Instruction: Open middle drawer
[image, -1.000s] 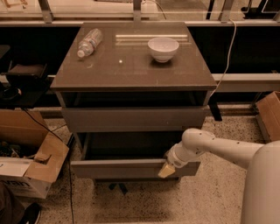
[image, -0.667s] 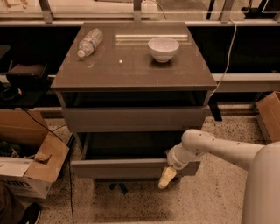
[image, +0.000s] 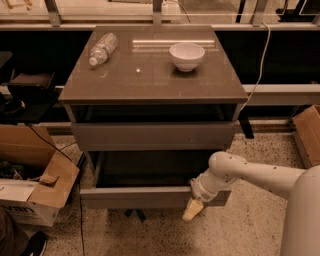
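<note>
A: What is changed against the earlier frames?

B: The gripper (image: 193, 210) is found lower. A second ago it was set against the right end of the middle drawer (image: 140, 197) front. Now it hangs just below the lower edge of that front, pointed down toward the floor (image: 235, 235).

A: And the drawer itself?

B: It is pulled well out from the cabinet, under the uppermost drawer front (image: 150, 136). It has come slightly further out since the earlier frames. The uppermost front is also stood slightly out, as before. The bottle (image: 102, 48) and the bowl (image: 186, 55) on the cabinet top (image: 150, 82) are unmoved.

A: Gripper apart or together?

B: Cannot be told. Only one tan shape is seen below the wrist. Contact with the drawer front cannot be confirmed.

A: What is hidden or cut off?

B: The right end of the middle drawer front is covered by the wrist of the arm (image: 260, 175). The lowest drawer front is hidden beneath the pulled-out drawer. The drawer interior is dark and little can be made out inside. The arm is cut off at the right and bottom edges. The cardboard box (image: 35, 195) at the left is cut off by the left edge.
</note>
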